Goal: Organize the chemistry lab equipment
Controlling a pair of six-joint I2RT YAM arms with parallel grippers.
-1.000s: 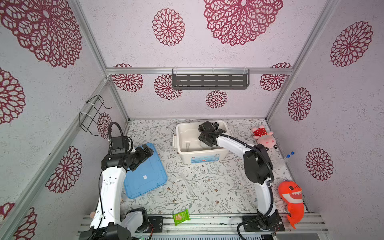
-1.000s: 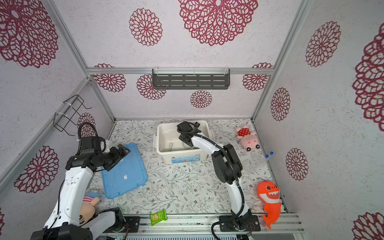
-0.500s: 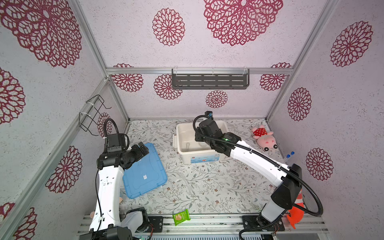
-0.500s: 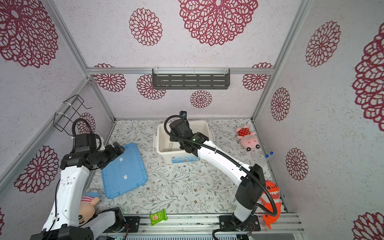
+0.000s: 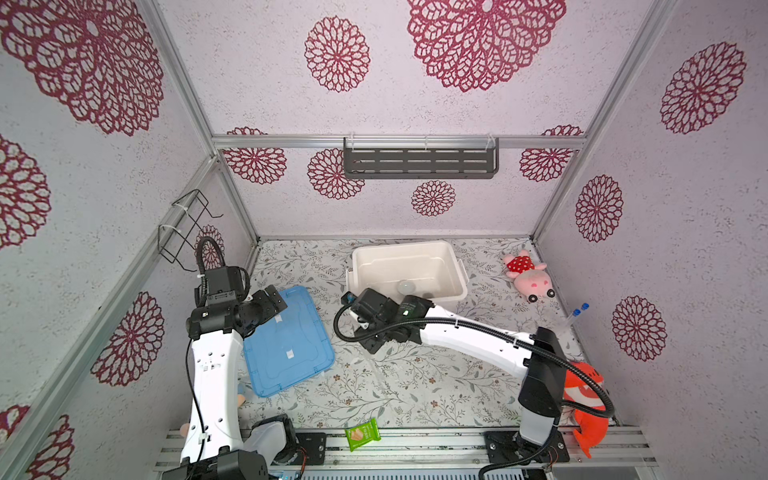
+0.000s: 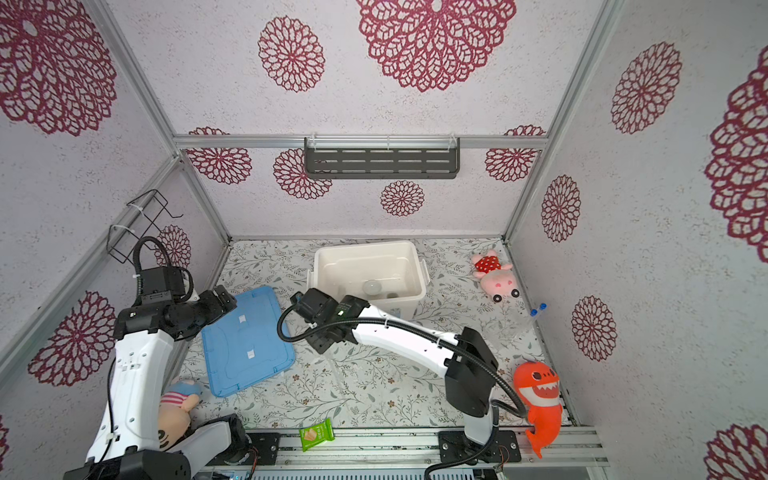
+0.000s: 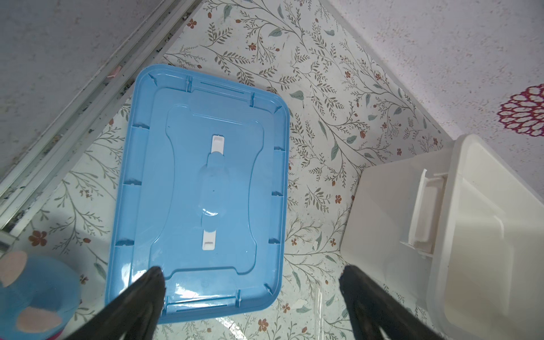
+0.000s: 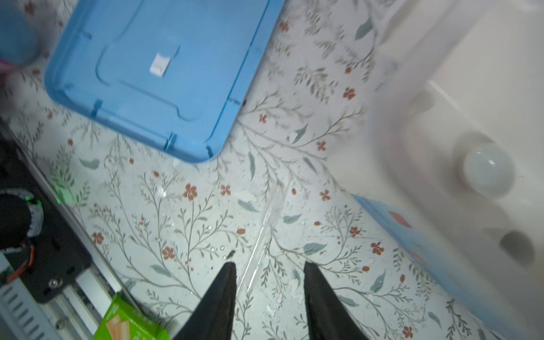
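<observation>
Both top views, right arm [image 5: 469,337] [image 6: 400,337] reaching leftward, jaws parted

Lighting: bright, even, diffuse; source unclear; shadows soft, faint. Both top views: sharp, wide-angle, walls [image 5: 83,174] splay twd edges. Left wrist: sharp; glare patches on blue lid [image 7: 188,291]; blue plush toy [image 7: 35,294] out of focus. Right wrist: motion blur, worst on white bin [image 8: 471,73].

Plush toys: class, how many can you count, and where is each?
3. A pink pig lies back right, an orange shark in the front right corner, and a doll front left, partly hidden. Others may be out of sight.
</observation>
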